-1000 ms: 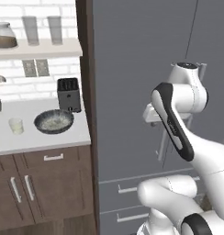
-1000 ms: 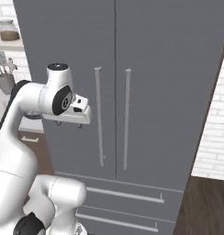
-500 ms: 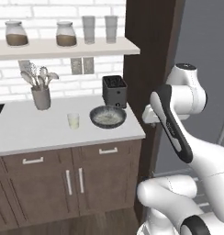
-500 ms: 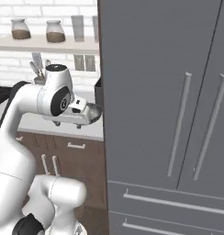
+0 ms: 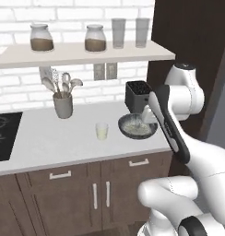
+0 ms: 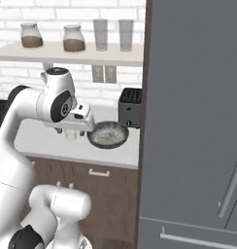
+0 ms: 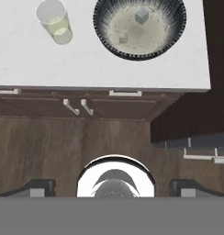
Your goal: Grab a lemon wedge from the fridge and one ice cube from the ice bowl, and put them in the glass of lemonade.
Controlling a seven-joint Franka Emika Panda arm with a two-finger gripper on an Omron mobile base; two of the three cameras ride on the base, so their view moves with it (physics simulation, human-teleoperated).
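The glass of lemonade (image 5: 101, 131) stands on the white counter (image 5: 50, 143), just left of the ice bowl (image 5: 136, 127). From the hand view I look down on the glass of lemonade (image 7: 54, 20) and the ice bowl (image 7: 139, 25), which holds two ice cubes (image 7: 142, 14). My gripper (image 7: 113, 188) is open and empty, hanging high above the floor in front of the counter edge, near the bowl. The fridge (image 6: 198, 121) stands on the right with its doors shut. The lemon wedge is out of view.
A black toaster (image 5: 136, 94) sits behind the bowl, and a grey utensil cup (image 5: 62, 105) stands further left. Jars and tall glasses line the shelf (image 5: 82, 51) above. A cooktop (image 5: 2, 136) lies at the far left. Brown cabinets (image 7: 86, 108) run below the counter.
The base has driven left from the fridge front to the counter, so the whole picture shifted. The bowl and glass came into the middle. The gripper stays open.
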